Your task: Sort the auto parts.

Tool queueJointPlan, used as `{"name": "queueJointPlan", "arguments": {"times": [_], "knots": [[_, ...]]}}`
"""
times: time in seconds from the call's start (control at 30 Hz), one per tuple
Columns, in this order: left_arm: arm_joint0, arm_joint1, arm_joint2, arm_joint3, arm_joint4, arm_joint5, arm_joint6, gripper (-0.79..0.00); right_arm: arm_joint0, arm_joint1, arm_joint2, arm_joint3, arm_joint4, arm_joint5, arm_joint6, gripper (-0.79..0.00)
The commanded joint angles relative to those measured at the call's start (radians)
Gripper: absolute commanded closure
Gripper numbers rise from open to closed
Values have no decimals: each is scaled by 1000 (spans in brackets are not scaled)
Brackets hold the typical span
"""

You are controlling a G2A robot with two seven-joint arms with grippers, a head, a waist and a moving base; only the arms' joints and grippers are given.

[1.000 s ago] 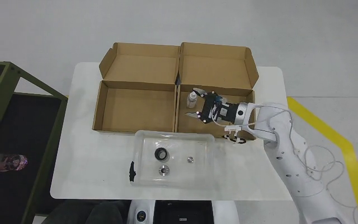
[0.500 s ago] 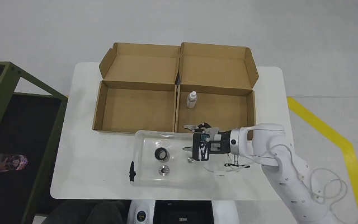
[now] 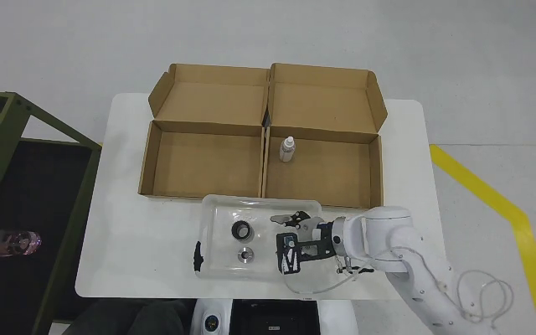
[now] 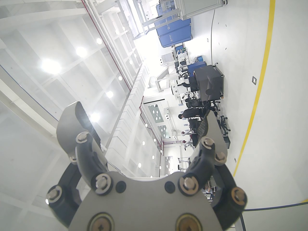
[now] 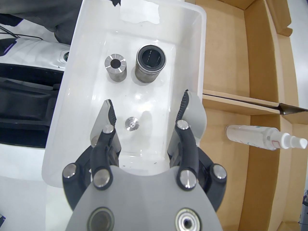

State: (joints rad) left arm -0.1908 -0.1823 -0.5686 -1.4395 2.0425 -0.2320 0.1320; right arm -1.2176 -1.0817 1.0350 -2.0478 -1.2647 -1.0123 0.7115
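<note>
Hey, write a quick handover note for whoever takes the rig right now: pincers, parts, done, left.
Right pincer: open over the clear bin, above the small metal part, not gripping.
Left pincer: open, holding nothing.
In the bin: bearing, steel sleeve, small metal part.
Done: white bottle lies in the right cardboard box.
Left: sort the three bin parts.

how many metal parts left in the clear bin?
3. Bearing and smaller steel sleeve stand side by side; small silver piece lies under the open right gripper, which hides part of the bin.
</note>
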Motion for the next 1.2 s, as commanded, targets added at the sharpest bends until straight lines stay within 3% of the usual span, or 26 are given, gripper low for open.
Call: {"name": "queueJointPlan", "arguments": {"times": [0.0, 0.43, 0.57, 0.8, 1.17], "knots": [[0, 0, 0, 0, 0, 0, 0, -785, 1, 4, -15, 1, -12, 0, 19, -493], [0, 0, 0, 0, 0, 0, 0, -785, 26, 8, -102, 36, -90, 31, 90, -505], [0, 0, 0, 0, 0, 0, 0, -785, 40, 5, -126, 56, -119, 51, 98, -437], [0, 0, 0, 0, 0, 0, 0, -785, 62, 2, -159, 83, -168, 78, 104, -453], [0, 0, 0, 0, 0, 0, 0, -785, 100, -8, -210, 139, -189, 89, 100, -385]]}}
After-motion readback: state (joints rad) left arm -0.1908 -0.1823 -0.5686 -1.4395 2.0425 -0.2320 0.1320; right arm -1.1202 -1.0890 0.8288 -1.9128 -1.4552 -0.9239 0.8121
